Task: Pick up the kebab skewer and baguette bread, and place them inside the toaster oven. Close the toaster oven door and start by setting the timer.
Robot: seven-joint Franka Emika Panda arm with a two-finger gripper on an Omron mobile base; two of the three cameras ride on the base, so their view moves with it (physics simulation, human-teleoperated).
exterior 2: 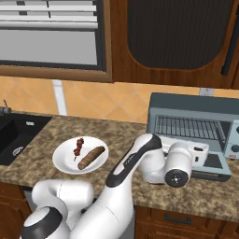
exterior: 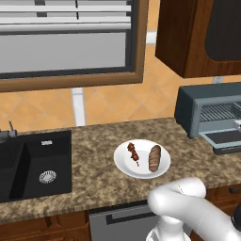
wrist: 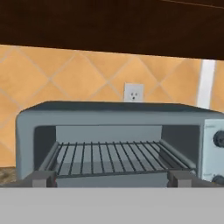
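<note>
**Oven open, food still on the plate**

The toaster oven (exterior 2: 193, 126) stands straight ahead of the pincer (wrist: 113, 179), which points into its mouth from just in front. The wire rack (wrist: 114, 157) inside is bare, so by my reading nothing has been loaded yet. The toaster oven door (exterior 2: 210, 163) lies dropped flat, directly under the hand as the right base view shows it.

Well off to the pincer's left on the granite counter (exterior: 94, 141) sits the white plate (exterior: 123, 162). On it the baguette bread (exterior: 154, 158) lies beside the kebab skewer (exterior: 133, 152), the skewer on the side farther from the pincer.

The pincer holds nothing; its two tips stand wide apart at the foot of the hand view.

Left to do, as I judge it: both pick-ups, both placings, shutting the door and turning the timer knob (wrist: 217, 139).
</note>
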